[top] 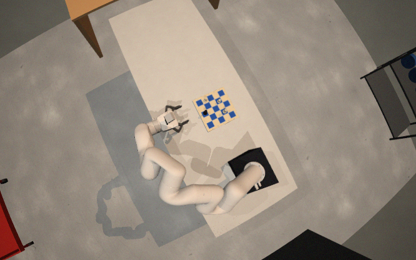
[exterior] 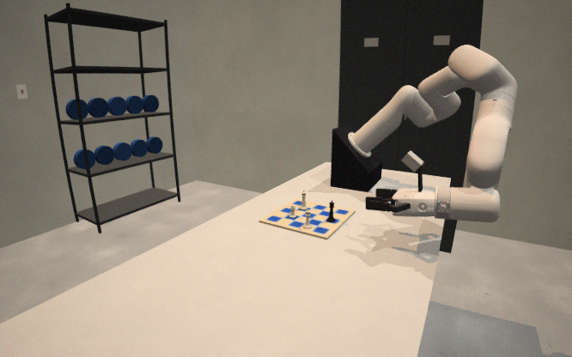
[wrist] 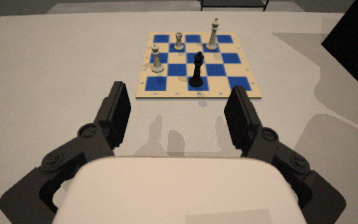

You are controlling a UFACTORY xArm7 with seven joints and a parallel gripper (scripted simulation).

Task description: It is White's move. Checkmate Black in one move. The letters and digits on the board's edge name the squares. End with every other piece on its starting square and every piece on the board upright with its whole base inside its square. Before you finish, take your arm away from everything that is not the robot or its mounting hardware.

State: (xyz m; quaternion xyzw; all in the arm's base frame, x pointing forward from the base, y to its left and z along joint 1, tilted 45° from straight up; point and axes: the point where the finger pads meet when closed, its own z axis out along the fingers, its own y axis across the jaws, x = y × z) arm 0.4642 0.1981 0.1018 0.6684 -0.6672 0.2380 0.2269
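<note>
My gripper [wrist: 179, 96] hangs wide open and empty just off the chessboard [wrist: 145, 85], bare table between us. The black piece [wrist: 196, 70] stands in the nearest rows, first in my way. Three white pieces [wrist: 156, 57] cluster behind it, with gaps between them. My black base block [exterior: 350, 168] flanks the board's far side

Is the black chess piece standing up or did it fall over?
Standing up. In the wrist view the black piece rises straight from its base on the board, and the exterior view shows it upright too.
</note>
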